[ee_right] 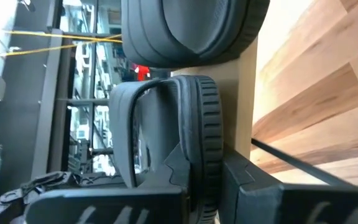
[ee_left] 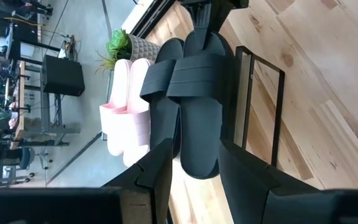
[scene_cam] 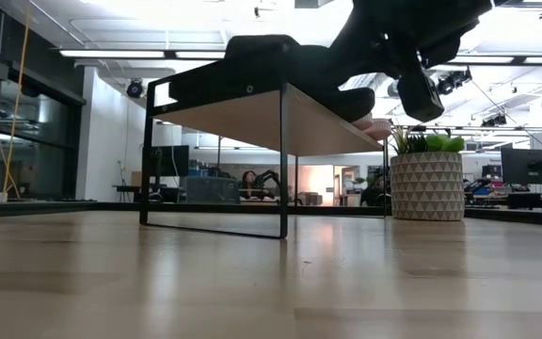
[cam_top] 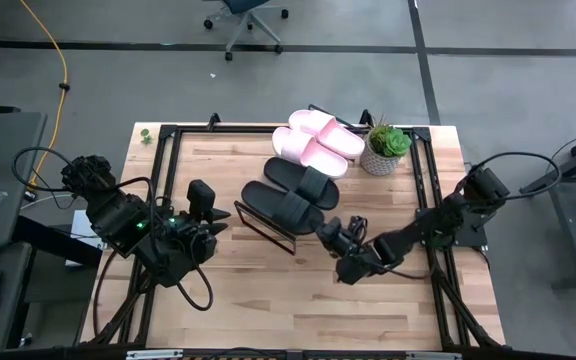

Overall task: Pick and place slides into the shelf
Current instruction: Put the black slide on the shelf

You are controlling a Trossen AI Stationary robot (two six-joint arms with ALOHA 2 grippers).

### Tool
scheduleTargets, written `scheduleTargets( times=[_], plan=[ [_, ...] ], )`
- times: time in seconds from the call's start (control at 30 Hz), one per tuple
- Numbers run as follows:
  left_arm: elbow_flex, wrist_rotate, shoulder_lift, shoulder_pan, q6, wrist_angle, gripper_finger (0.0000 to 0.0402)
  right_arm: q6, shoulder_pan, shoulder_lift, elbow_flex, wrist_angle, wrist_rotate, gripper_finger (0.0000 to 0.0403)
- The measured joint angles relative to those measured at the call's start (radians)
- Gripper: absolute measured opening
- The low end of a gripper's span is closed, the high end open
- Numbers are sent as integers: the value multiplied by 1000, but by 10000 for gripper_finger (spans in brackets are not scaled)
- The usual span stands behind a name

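Note:
Two pale pink slides (cam_top: 318,140) and two black slides lie on the slanted shelf (cam_top: 266,232), soles down on its board. The pink pair sits at the far end, and one black slide (cam_top: 303,180) is beside them. The nearest black slide (cam_top: 286,208) lies at the shelf's near end. My right gripper (cam_top: 328,235) is shut on that slide's right-hand end. My left gripper (cam_top: 218,222) hovers open just left of the shelf's frame, facing the black slides (ee_left: 197,93), and touches nothing. My right gripper (ee_right: 205,160) pinches the nearest black slide by the sole rim (ee_right: 204,134) at its right-hand end. One finger (ee_right: 176,171) is on the footbed side and the other (ee_right: 241,177) on the underside. The fingers come nearly level from the table's right. The slide lies on the shelf board (ee_right: 247,93).
A potted plant (cam_top: 383,150) in a patterned pot stands right of the pink slides, close to the shelf's far end. Bare plank tabletop spreads along the near side. In the low view the shelf (scene_cam: 280,113) stands on thin black legs, with the pot (scene_cam: 426,184) to the right of it.

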Motion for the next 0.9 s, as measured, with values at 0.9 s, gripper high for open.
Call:
scheduleTargets(
  times=[0.9],
  plan=[
    [0,0,0,0,1,-7,117,-12,-19,-1,0,-21,-57,57]
  ],
)
